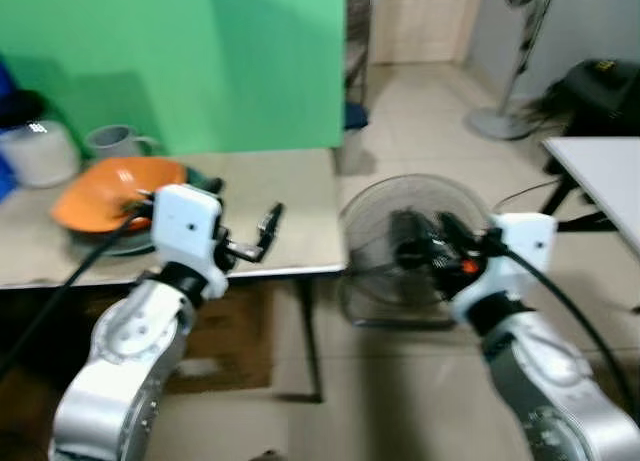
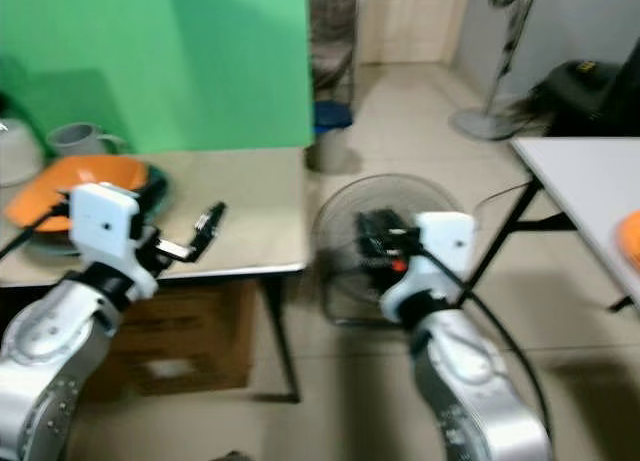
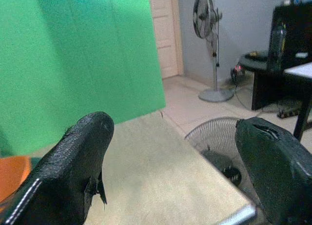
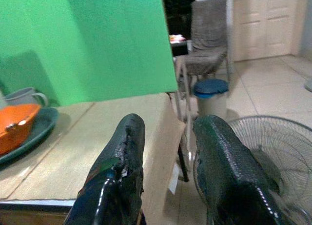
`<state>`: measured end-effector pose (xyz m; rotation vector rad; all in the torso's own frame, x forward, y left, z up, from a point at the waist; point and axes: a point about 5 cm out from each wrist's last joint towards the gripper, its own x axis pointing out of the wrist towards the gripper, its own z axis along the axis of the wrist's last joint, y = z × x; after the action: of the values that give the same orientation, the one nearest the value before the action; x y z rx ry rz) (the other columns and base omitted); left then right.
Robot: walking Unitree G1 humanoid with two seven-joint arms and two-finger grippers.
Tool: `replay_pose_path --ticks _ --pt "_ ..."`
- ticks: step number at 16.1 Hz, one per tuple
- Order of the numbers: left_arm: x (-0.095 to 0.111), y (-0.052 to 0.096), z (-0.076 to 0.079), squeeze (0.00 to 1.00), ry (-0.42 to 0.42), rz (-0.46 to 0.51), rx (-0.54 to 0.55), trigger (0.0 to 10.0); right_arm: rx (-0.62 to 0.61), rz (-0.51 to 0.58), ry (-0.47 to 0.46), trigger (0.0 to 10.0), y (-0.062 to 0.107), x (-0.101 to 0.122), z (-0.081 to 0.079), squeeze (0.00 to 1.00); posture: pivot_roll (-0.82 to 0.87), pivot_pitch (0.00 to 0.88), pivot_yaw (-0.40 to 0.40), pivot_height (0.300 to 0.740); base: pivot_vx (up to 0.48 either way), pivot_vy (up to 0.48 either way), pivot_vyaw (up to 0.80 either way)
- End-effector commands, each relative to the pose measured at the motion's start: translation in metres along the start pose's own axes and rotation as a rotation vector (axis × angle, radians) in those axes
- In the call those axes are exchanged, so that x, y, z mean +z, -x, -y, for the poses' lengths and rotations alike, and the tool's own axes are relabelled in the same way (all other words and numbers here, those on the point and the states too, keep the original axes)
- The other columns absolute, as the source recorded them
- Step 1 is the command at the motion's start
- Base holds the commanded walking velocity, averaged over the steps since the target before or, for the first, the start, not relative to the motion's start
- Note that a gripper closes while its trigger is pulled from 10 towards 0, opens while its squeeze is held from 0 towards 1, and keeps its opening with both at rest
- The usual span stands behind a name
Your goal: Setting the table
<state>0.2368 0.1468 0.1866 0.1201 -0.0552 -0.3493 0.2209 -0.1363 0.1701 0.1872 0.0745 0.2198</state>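
An orange bowl (image 1: pixel 110 191) rests on a dark green plate (image 4: pixel 34 132) at the left of a beige table (image 1: pixel 290 201). A grey mug (image 1: pixel 115 139) and a white container (image 1: pixel 38 153) stand behind them. My left gripper (image 1: pixel 265 231) hovers over the table's front edge, to the right of the bowl. It is open, with nothing between its wide-spread fingers (image 3: pixel 78 156). My right gripper (image 1: pixel 425 236) is open and empty too. It is held off the table's right end, in front of a floor fan (image 1: pixel 380 211).
A green screen backs the table. The round floor fan lies by the table's right leg. A white table (image 1: pixel 600 171) stands at the right, with a standing fan (image 1: pixel 510 111) and a black bag (image 1: pixel 600 91) behind it. A cardboard box (image 2: pixel 180 346) sits under the beige table.
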Motion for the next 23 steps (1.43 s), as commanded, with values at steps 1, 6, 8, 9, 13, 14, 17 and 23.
replay_pose_path --ticks 1,6,8,9,13,14,17,23 --pt "0.003 0.002 -0.004 0.00 -0.018 0.004 0.027 10.0 0.032 -0.023 -0.025 10.0 -0.003 -0.002 -0.005 0.00 0.10 0.000 0.045 0.740 0.000 0.345 0.00" --pt "0.002 0.005 -0.009 0.00 0.001 -0.006 0.082 10.0 0.021 -0.049 -0.037 10.0 -0.006 -0.005 -0.001 0.00 0.11 0.000 0.038 0.740 0.000 0.274 0.00" --pt "0.001 0.004 -0.011 0.00 0.017 -0.013 0.092 10.0 0.043 -0.055 -0.029 10.0 -0.008 -0.004 -0.002 0.00 0.11 0.000 0.037 0.740 0.000 0.000 0.00" --pt "0.000 0.003 -0.012 0.00 0.003 -0.020 0.100 10.0 0.054 -0.057 -0.026 10.0 -0.009 -0.004 -0.003 0.00 0.11 0.000 0.038 0.740 0.000 0.000 0.56" --pt "0.001 0.002 -0.014 0.00 -0.010 -0.016 0.102 10.0 0.090 -0.062 -0.004 10.0 -0.011 -0.003 -0.006 0.00 0.12 0.000 0.040 0.740 0.000 0.000 0.80" --pt "0.001 0.003 -0.015 0.00 -0.010 -0.016 0.105 10.0 0.092 -0.062 -0.003 10.0 -0.012 -0.003 -0.006 0.00 0.12 0.000 0.040 0.740 0.266 0.000 0.80" --pt "0.000 0.004 -0.017 0.00 -0.017 -0.023 0.114 10.0 0.110 -0.068 0.010 10.0 -0.016 -0.004 -0.007 0.00 0.13 0.000 0.032 0.740 0.349 0.000 0.80" --pt "-0.001 0.006 -0.016 0.00 -0.028 -0.027 0.100 10.0 0.140 -0.073 0.017 10.0 -0.018 -0.005 -0.010 0.00 0.13 0.000 0.028 0.740 0.356 0.000 0.13"
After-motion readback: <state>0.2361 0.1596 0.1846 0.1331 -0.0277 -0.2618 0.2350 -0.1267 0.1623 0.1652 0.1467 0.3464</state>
